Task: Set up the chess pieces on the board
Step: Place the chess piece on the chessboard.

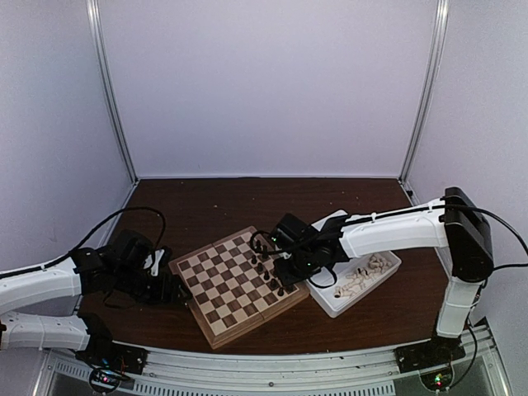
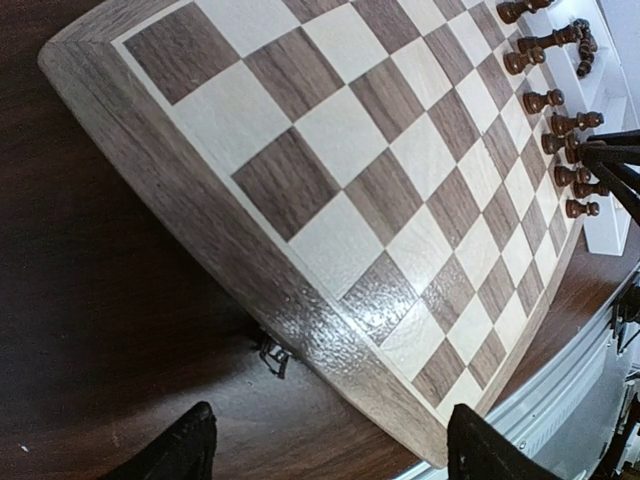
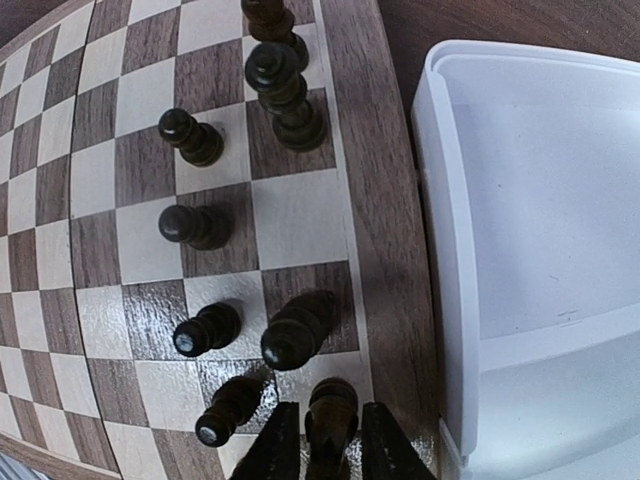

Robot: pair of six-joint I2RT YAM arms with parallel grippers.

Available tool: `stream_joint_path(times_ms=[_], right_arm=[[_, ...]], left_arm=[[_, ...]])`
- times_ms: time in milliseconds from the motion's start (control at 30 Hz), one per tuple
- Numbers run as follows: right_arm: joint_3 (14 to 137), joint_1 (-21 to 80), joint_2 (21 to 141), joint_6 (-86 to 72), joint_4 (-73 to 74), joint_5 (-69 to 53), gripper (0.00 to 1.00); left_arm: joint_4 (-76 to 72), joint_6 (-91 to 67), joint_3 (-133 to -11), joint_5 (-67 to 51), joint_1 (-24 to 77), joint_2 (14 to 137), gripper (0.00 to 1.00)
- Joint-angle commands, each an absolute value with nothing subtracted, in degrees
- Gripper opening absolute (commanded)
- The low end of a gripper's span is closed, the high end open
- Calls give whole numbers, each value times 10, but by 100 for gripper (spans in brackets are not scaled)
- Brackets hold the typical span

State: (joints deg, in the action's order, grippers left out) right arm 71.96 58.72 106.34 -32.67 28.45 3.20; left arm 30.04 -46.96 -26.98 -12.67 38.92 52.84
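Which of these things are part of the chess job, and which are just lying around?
Part of the job: board; dark chess pieces standing on it; right gripper around one dark piece; pale pieces.
Just there: white tray holding the pale pieces; brown table.

Board (image 1: 235, 285) lay cornerwise on the dark counter (image 1: 206, 206), with dark pieces (image 1: 262, 264) ranged along its right-hand edge. The right tool (image 1: 287, 268) hung over that edge, its arm reaching across a white tray (image 1: 330, 300) that held pale pieces (image 1: 367, 271). The left tool (image 1: 175, 289) sat just beside the board's left corner.
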Motion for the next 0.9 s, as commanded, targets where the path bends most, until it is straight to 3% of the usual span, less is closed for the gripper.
stream_joint_path(times_ms=[0,467,700,867], right_arm=[[737,584,1057,-314,282,35,26],[738,557,927,-256,322,99,27],[729,473,881,-273,379,164,21],[700,384,865,-325,362,142,22]], left_arm=[[285,-459,-290,-130,385,531,79],[287,-456,-291,-132,384,530,80],[315,-434,-310,-114,385,524,82],[363,-411,-344,-72,384,517,85]])
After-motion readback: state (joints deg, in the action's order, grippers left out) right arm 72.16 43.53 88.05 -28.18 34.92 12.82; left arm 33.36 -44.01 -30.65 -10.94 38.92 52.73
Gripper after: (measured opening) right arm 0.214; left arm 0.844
